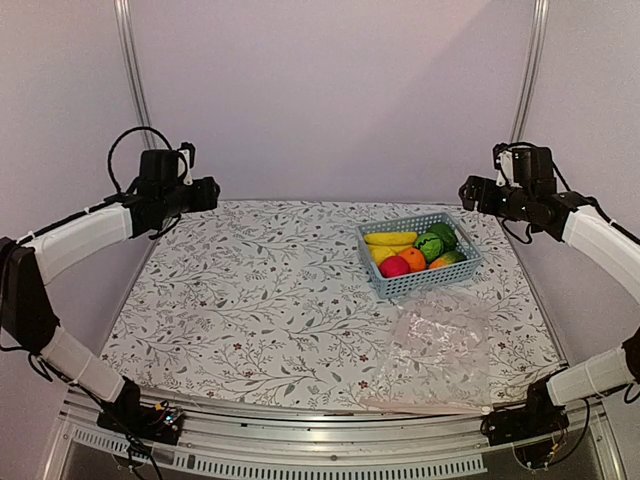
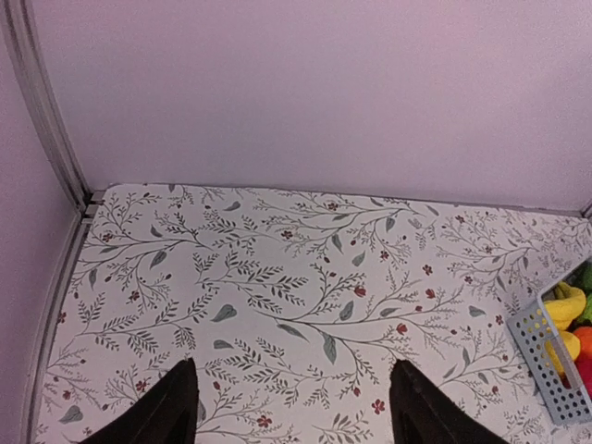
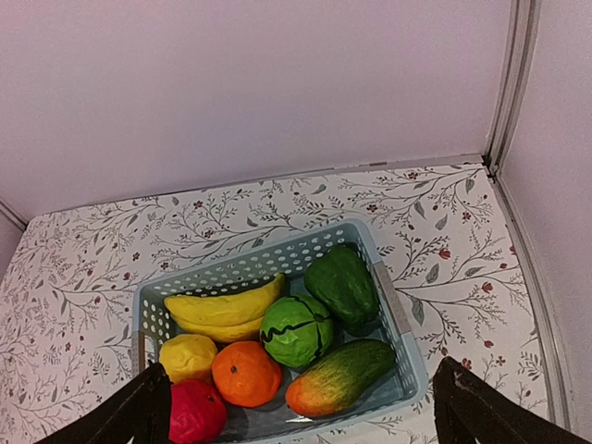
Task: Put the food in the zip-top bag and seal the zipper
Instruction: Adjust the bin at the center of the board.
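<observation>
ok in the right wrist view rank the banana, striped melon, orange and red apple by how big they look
1. banana, clearly the longest
2. striped melon
3. orange
4. red apple, but it is cut off at the picture's bottom edge, so its place against the orange is unsure

Glossy toy fruit point(image 3: 296, 331) in a matt plastic lattice basket point(image 3: 394, 313) ahead of the right gripper point(image 3: 302, 365); crinkly clear bag point(image 1: 440, 335) on matt tabletop point(image 1: 260, 290)
</observation>
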Tool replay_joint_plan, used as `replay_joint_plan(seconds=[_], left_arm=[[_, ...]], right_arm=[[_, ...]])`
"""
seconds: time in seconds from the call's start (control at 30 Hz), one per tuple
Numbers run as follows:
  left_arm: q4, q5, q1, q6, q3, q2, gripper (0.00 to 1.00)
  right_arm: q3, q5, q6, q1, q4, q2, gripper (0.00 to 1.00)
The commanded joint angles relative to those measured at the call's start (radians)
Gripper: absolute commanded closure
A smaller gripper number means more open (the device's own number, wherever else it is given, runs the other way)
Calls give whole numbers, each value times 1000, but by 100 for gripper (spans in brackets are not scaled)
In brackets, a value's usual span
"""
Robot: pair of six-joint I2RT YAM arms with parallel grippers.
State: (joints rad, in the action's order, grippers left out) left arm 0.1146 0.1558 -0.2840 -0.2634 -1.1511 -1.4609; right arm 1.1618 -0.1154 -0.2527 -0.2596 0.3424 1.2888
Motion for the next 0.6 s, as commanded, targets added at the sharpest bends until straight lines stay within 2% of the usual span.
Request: replay_joint_plan(seconds=[0.0, 0.13, 0.27, 0.47, 0.57], left_arm=[[36, -67, -107, -25, -42, -27, 20], [109, -97, -210, -55, -61, -45, 6], [218, -119, -272, -136, -85, -63, 2], [302, -141, -298, -226, -66, -20, 7], [318, -145, -300, -253, -39, 11, 17]], right_arm=[[-39, 215, 6, 18, 24, -30, 8], [-13, 319, 1, 3, 75, 24, 23], [57, 378, 16, -58, 137, 118, 34], [195, 394, 31, -194, 233, 311, 41], [266, 400, 34, -258, 269, 409, 46]])
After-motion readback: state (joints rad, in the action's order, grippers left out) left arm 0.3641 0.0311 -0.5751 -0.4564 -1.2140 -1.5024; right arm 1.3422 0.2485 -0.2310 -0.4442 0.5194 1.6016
